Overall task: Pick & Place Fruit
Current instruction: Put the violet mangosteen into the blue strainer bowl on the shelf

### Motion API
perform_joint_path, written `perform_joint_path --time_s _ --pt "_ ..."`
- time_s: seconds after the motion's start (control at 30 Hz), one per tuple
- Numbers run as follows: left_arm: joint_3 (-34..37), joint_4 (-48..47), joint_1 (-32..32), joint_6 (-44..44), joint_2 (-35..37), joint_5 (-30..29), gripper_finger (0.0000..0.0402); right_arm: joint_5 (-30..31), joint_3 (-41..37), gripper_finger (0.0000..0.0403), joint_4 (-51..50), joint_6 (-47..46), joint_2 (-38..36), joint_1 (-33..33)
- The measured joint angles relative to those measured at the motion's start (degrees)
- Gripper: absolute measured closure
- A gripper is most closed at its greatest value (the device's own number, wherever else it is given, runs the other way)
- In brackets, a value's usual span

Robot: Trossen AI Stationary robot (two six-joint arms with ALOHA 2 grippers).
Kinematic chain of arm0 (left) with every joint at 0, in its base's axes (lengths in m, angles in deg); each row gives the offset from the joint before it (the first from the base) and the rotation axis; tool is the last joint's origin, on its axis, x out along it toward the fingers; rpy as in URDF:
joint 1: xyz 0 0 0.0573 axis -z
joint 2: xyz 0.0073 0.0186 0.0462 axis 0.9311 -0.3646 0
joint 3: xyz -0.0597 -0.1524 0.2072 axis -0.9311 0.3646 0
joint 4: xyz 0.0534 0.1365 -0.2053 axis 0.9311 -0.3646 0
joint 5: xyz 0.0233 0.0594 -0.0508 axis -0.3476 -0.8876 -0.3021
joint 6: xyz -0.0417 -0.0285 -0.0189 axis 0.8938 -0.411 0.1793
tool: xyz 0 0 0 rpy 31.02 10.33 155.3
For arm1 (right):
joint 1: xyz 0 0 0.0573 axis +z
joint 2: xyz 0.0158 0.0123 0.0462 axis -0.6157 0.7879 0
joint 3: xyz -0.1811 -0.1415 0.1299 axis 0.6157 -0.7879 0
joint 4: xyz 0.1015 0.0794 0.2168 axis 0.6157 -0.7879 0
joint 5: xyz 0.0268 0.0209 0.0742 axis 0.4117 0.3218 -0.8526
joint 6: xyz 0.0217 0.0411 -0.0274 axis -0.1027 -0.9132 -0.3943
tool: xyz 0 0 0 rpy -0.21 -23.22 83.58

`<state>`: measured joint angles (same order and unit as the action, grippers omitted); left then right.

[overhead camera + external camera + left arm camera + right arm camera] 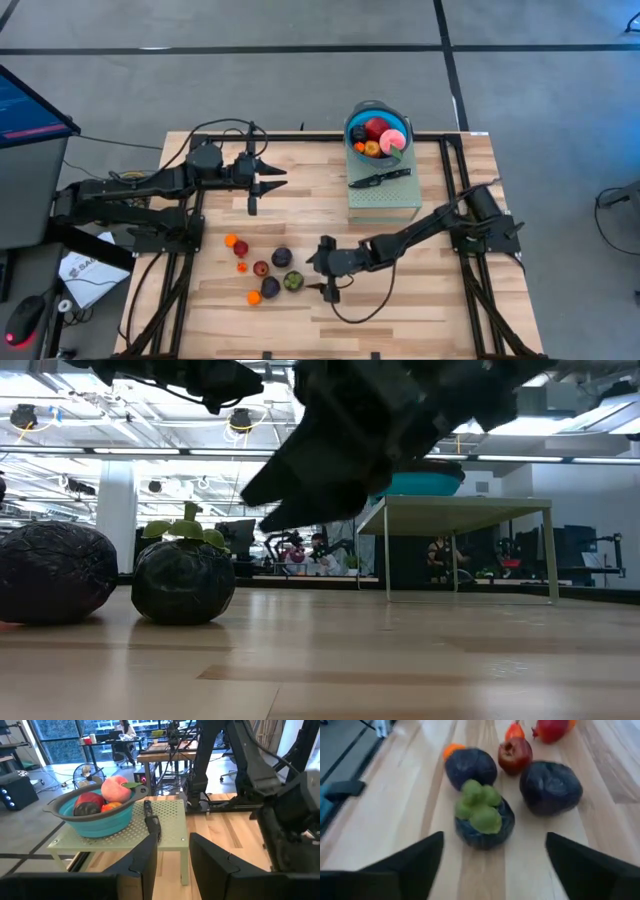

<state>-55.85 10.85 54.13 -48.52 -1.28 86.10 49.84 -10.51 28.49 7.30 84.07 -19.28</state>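
Several loose fruit lie on the wooden table near its front left. They include a dark purple fruit with a green leafy top (482, 820) (292, 281), two plain dark purple ones (551, 786) (470, 766), a small red one (515, 755) and tiny orange ones (254, 297). My right gripper (492, 865) (318, 268) is open, slanting down just right of the green-topped fruit and not touching it. My left gripper (280, 180) (172, 865) hovers at the far left, open with nothing between its fingers, pointing toward the bowl.
A teal bowl (400, 120) (95, 827) holding red, pink and orange fruit stands on a pale green perforated stand (382, 200) at the far right. A black knife (380, 178) lies on the stand beside the bowl. Bare wood lies in front of the stand.
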Motion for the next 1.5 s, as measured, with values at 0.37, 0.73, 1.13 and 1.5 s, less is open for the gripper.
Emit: perform_joint_path --time_s 0.37,0.73,1.13,1.5 --pt "0.0 0.4 0.0 0.0 0.0 0.0 0.0293 0.0 9.5 0.0064 4.2 1.5 12.1 0.0" --pt "0.0 1.2 0.0 0.0 0.0 0.0 0.0293 -1.7 14.6 0.0081 0.5 2.0 16.6 -0.7" --pt "0.0 1.5 0.0 0.0 0.0 0.0 0.0293 -1.2 14.6 0.0174 -10.1 0.7 10.9 0.0" --pt "0.0 1.6 0.0 0.0 0.0 0.0 0.0293 20.2 10.6 0.0159 -34.8 -5.2 -12.8 7.7"
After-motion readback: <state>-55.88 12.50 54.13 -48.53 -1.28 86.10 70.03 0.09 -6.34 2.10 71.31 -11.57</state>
